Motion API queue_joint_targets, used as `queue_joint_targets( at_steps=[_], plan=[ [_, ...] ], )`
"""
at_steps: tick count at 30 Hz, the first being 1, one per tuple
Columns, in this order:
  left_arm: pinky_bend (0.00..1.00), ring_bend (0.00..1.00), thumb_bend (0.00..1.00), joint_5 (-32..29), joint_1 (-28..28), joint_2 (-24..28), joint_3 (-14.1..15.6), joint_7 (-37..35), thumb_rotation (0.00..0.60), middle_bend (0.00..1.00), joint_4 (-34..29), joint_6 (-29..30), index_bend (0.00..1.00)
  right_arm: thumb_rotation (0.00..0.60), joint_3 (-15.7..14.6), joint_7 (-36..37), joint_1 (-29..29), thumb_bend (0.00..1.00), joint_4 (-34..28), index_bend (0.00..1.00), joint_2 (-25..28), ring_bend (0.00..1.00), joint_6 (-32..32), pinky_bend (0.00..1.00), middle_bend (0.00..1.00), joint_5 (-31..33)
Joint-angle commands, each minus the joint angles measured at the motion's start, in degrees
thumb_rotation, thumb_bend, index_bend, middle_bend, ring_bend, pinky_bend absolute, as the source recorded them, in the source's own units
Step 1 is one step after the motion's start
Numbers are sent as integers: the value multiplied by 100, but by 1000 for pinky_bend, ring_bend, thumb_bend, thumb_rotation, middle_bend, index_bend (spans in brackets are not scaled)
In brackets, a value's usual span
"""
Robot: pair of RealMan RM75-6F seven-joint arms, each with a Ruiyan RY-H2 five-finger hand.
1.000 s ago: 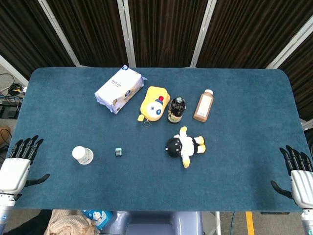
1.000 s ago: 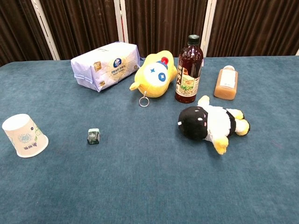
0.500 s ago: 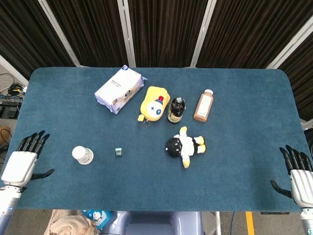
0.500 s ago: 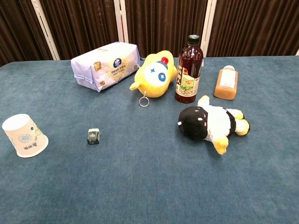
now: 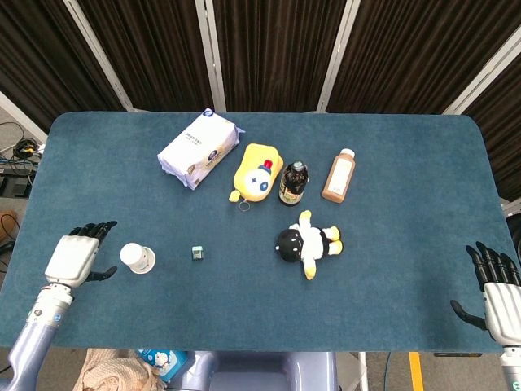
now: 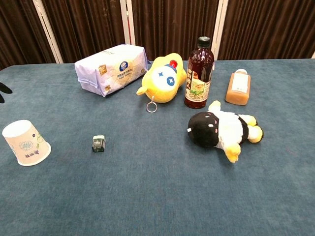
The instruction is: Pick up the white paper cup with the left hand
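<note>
The white paper cup (image 5: 137, 258) stands upside down on the blue table, near the front left; in the chest view the paper cup (image 6: 26, 143) shows a faint floral print. My left hand (image 5: 76, 257) hovers just left of the cup, fingers spread, holding nothing, a small gap between them. Only dark fingertips (image 6: 4, 89) of that hand show at the chest view's left edge. At the table's front right corner, my right hand (image 5: 493, 289) is open with its fingers apart, far from the cup.
A small green cube (image 5: 197, 253) lies right of the cup. Further back are a tissue pack (image 5: 199, 148), a yellow plush (image 5: 258, 172), a dark bottle (image 5: 293, 182), an orange juice bottle (image 5: 339, 175) and a black-and-white plush (image 5: 308, 242).
My left hand has moved right and forward over the table, from the front left edge to just beside the cup. The right hand and every object stayed put.
</note>
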Motion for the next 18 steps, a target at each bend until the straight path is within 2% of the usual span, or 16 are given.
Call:
queue_joint_targets(
  at_steps=[1, 18],
  plan=[
    [287, 191, 191, -108, -75, -86, 4, 103, 600, 227, 15, -70, 146, 600, -1, 4, 0, 237, -1, 0, 2, 0, -1, 0, 0, -1],
    [362, 289, 221, -474, -326, -424, 55, 288, 600, 358, 225, -218, 250, 600, -6, 16, 0, 237, -14, 0, 6, 0, -11, 0, 0, 2]
  ],
)
